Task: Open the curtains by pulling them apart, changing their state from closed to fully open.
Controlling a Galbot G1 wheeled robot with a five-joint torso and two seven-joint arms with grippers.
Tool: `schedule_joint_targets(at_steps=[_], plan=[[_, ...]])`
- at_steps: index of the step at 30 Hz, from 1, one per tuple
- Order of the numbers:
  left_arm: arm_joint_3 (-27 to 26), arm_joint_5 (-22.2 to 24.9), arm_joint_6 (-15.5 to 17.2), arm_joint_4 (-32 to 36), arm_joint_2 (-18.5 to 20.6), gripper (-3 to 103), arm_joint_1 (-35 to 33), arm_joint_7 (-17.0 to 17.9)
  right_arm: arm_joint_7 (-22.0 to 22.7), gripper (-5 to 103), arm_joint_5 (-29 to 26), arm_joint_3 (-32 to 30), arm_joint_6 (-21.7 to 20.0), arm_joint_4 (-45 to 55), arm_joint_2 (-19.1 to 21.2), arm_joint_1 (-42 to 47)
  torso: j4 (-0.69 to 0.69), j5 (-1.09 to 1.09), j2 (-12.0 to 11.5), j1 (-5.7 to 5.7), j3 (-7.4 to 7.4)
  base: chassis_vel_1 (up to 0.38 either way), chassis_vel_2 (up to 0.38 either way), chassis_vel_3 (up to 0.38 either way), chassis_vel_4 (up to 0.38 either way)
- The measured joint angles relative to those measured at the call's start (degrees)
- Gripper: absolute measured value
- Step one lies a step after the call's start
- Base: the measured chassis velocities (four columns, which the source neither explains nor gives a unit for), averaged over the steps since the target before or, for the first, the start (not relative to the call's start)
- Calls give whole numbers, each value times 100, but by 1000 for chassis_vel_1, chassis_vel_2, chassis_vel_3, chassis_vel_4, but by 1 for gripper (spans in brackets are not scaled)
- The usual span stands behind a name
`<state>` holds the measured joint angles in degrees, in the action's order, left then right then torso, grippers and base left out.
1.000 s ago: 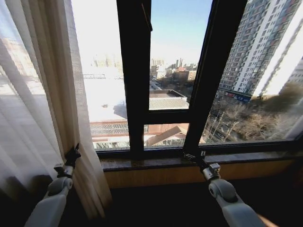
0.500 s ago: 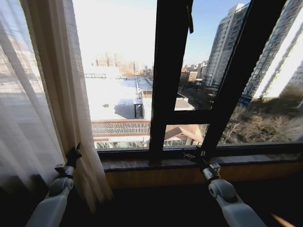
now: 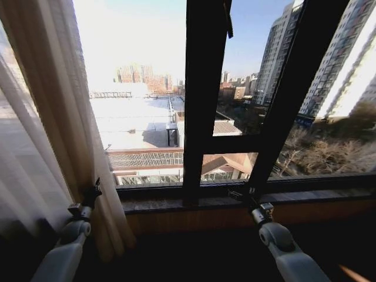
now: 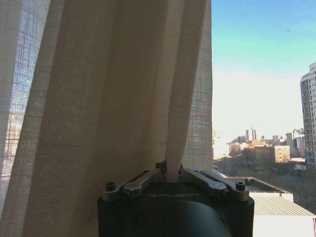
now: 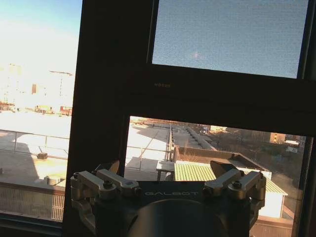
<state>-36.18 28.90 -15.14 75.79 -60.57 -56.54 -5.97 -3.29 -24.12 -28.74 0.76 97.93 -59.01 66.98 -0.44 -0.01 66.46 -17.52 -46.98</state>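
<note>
At the far left of the head view the curtains (image 3: 53,129) hang gathered in pale pleated folds from the top of the picture down past the window sill (image 3: 194,202), covering only the left part of the glass. The left gripper (image 3: 93,191) stands at the inner edge of that bunched fabric, low down, about level with the sill. In the left wrist view the left gripper (image 4: 170,172) has its fingers drawn together on a narrow fold of the curtains (image 4: 113,98), the cloth rising straight up from between them; the pinch looks firm, though the fingertips themselves are mostly hidden by the fabric.

Toward the middle, a dark window frame (image 3: 202,100) stands upright with bare panes on both sides, and rooftops and tall buildings show through the glass.

Farther right, the right gripper (image 3: 244,194) sits just above the sill at the foot of a slanted frame bar, well apart from the curtains. In the right wrist view the right gripper (image 5: 168,170) has its fingers spread wide with nothing between them, facing the frame (image 5: 108,98).
</note>
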Motion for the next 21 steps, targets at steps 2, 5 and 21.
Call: schedule_joint_targets(at_steps=[2, 5, 21], plan=[[11, -5, 3, 0, -1, 0, 8, 0, 0, 100, 0, 0, 0, 0, 0, 0, -1, 0, 0, 0, 0, 0, 0, 0, 0], [32, -13, 6, -32, -1, 0, 46, -1, 1, 100, 0, 0, 0, 0, 0, 0, -2, 4, 0, 0, 0, 0, 0, 0, 0], [73, 20, -10, -263, 120, 0, 156, -31, 0, 100, 0, 0, 0, 1, 0, 0, 0, 2, 0, 0, 0, 86, 74, -77, -75]])
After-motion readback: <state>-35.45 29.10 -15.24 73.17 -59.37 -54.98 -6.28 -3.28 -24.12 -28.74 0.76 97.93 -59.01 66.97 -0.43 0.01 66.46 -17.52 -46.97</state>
